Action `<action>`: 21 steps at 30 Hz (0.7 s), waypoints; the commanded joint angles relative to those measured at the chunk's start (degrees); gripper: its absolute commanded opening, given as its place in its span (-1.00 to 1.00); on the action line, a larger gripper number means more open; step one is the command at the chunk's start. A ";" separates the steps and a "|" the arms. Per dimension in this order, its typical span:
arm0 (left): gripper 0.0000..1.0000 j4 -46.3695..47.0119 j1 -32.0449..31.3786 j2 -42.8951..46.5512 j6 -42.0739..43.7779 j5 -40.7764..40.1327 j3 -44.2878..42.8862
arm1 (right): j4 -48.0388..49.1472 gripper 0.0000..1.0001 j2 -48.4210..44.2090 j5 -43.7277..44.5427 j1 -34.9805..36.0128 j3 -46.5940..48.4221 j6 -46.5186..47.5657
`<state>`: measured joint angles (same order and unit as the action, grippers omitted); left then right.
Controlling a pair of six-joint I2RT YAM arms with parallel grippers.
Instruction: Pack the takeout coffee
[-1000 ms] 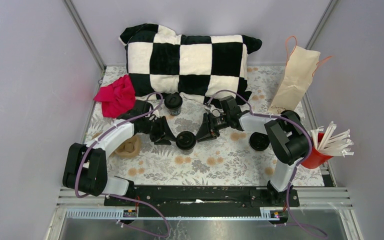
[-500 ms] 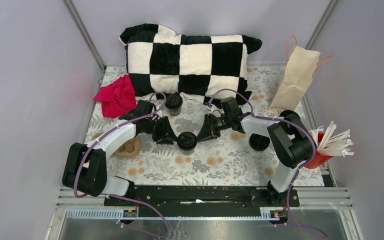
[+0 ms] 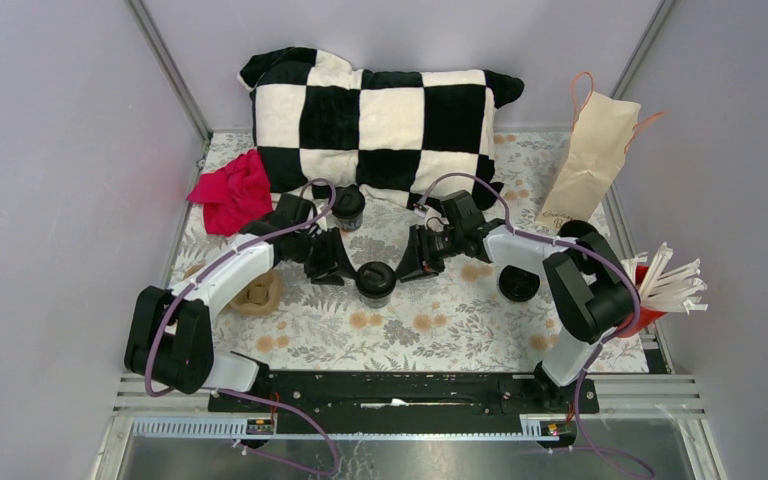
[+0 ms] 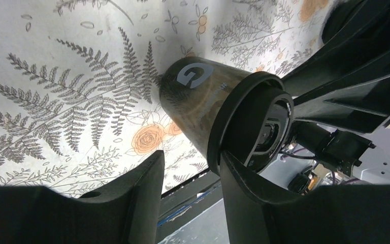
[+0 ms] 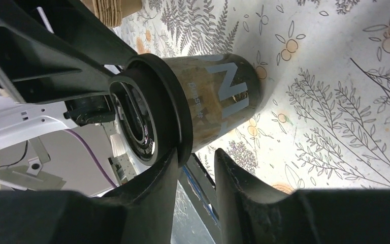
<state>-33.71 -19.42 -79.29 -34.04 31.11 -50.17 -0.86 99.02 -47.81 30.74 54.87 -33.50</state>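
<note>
Black lidded paper coffee cup still stands unlifted on the floral worktop near the black-and-white chequered pillow, while the left fingers and right fingers, both parted and holding nothing, have crept against its lid rim, so packing remains ahead.

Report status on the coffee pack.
Left claw, right claw open, flanking near cup, lid on, ungripped. Far cup by pillow. Neither in carrier; left arm overhangs it.

The near cup stands between left tool and right tool, the far cup behind.
</note>
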 commanded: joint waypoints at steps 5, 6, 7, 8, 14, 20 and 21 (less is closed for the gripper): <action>-0.03 -2.39 -0.16 0.23 1.61 -2.68 -5.30 | -2.45 -0.14 -3.86 2.15 -1.93 1.37 -1.19; -0.03 -2.38 -0.18 0.39 1.65 -2.72 -5.12 | -2.74 -0.13 -3.92 1.98 -1.96 1.72 -1.07; -0.03 -2.57 -0.18 0.44 1.75 -2.84 -4.97 | -2.88 -0.12 -3.92 1.63 -1.92 1.95 -1.05; -0.04 -2.97 -0.18 0.45 2.01 -3.03 -4.86 | -3.10 -0.11 -3.97 1.40 -1.96 2.17 -1.05; 0.04 -8.88 0.44 3.01 4.29 -6.31 -7.30 | -8.03 0.20 -5.11 1.11 -2.18 5.22 -0.04; 0.77 -4.40 0.01 4.11 -0.59 4.02 -7.94 | -6.71 0.85 -1.79 -7.99 -1.38 7.68 -0.75; 0.81 -3.06 -0.71 3.63 -1.28 4.68 -7.16 | -7.92 0.88 -0.31 -8.68 -1.29 8.80 0.22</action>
<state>-41.69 -19.07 -76.82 -32.40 29.10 -56.77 -7.27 96.82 -50.11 28.88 58.85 -35.00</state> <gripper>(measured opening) 0.866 0.899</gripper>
